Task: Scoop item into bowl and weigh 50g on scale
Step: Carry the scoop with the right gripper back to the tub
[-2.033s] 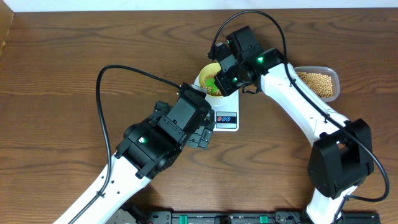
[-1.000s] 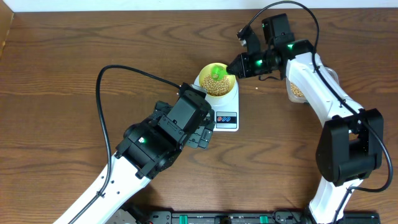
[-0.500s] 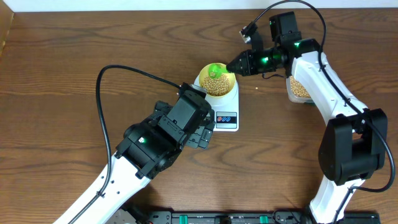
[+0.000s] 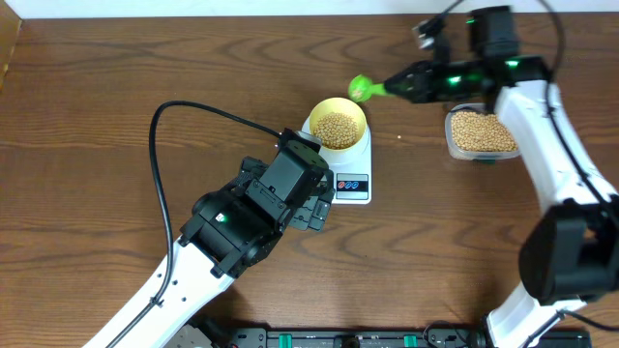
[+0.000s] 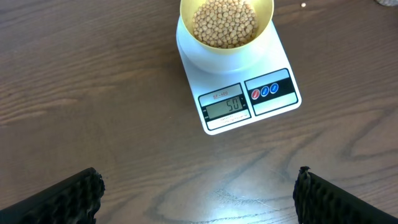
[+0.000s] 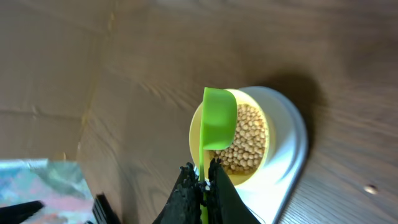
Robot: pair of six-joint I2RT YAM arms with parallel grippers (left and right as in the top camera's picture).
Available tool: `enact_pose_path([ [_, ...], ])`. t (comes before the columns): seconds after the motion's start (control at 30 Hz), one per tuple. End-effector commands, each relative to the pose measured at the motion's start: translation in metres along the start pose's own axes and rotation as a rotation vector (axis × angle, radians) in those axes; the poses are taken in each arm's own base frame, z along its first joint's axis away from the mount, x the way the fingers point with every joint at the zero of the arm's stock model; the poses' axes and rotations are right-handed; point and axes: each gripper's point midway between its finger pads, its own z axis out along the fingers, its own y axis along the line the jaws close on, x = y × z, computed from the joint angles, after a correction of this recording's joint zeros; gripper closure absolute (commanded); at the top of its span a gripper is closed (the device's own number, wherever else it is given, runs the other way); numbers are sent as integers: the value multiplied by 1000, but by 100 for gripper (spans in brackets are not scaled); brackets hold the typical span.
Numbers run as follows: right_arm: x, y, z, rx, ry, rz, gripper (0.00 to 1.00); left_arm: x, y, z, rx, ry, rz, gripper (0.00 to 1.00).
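Beans (image 5: 224, 23) fill the yellow bowl (image 5: 265, 25), which sits on the round platform of the white scale (image 4: 353, 184) mid-table. From my left: the left gripper (image 5: 198, 186) hangs over bare wood just in front of the scale, its fingers spread wide and holding nothing. On the scale's display (image 5: 226, 106) I read 50; the small print above it is too fine for me to make out. Beside it are one red and two blue buttons (image 5: 265, 91). Right of the bowl's rim a green scoop (image 4: 361, 89) hovers, its handle clamped in the closed right gripper (image 6: 204, 180). Farther right a clear tub (image 4: 481, 132) holds more beans. The table (image 4: 87, 116) is dark brown wood grain, with a pale wall (image 4: 193, 8) along its far edge.
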Motion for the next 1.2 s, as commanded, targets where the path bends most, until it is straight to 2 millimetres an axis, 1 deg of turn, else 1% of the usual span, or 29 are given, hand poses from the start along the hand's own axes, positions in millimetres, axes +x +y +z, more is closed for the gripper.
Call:
enact_pose_path([
  [0.0, -17, 18, -47, -29, -90, -9, 99, -4, 4, -2, -23, -12, 9, 0],
  [0.1, -21, 13, -79, 7, -142, -4, 99, -4, 4, -2, -23, -12, 9, 0],
  [0.2, -19, 6, -109, 47, -180, 9, 99, -4, 4, -2, -23, -12, 9, 0],
  [0.33, -9, -4, -136, 88, -194, 41, 99, -4, 4, -2, -23, -12, 9, 0],
  [0.4, 1, -14, -147, 132, -183, 75, 99, -4, 4, -2, -23, -12, 9, 0],
  [0.57, 21, -38, -158, 257, -133, 115, 99, -4, 4, -2, -23, -12, 9, 0],
  [0.77, 26, -61, -170, 379, -125, 123, 99, -4, 4, -2, -23, -12, 10, 0],
  [1.0, 34, -84, -186, 449, -137, 170, 99, -4, 4, -2, -23, -12, 9, 0],
  [1.07, 39, -92, -188, 470, -130, 191, 99, -4, 4, -2, -23, -12, 9, 0],
  [1.17, 50, -102, -184, 484, -109, 215, 99, -4, 4, -2, -23, -12, 9, 0],
])
